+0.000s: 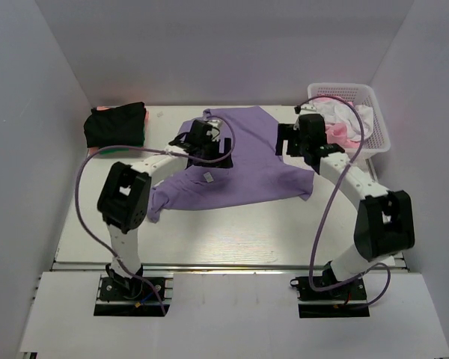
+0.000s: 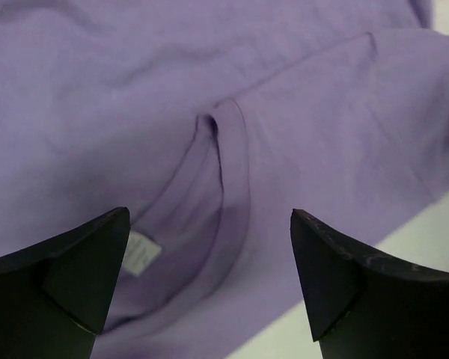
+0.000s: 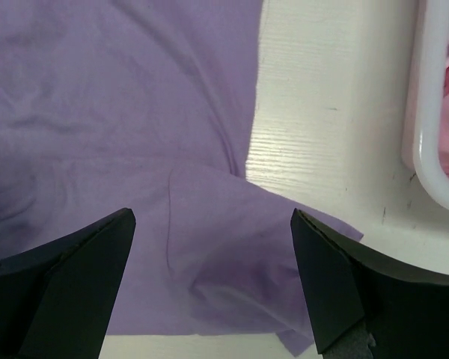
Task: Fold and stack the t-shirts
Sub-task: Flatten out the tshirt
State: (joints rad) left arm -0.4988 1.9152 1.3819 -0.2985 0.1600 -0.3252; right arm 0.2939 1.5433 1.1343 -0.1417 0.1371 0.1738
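Observation:
A large lavender t-shirt (image 1: 243, 161) lies spread, somewhat rumpled, on the white table. Its small white neck label (image 1: 209, 178) faces up. My left gripper (image 1: 206, 142) is open and empty, above the shirt's left back part. In the left wrist view (image 2: 209, 280) it hovers over the neck collar (image 2: 228, 187) and label (image 2: 138, 254). My right gripper (image 1: 303, 140) is open and empty at the shirt's right edge. In the right wrist view (image 3: 213, 284) it hovers over a folded-over sleeve (image 3: 232, 247). A folded black shirt (image 1: 116, 123) sits at the back left, with pink and green cloth showing under it.
A white lattice basket (image 1: 378, 120) stands at the back right and holds pink and white clothes (image 1: 337, 131). Its rim (image 3: 426, 149) shows close to the right of my right gripper. Bare table (image 1: 232, 232) lies in front of the shirt. White walls enclose three sides.

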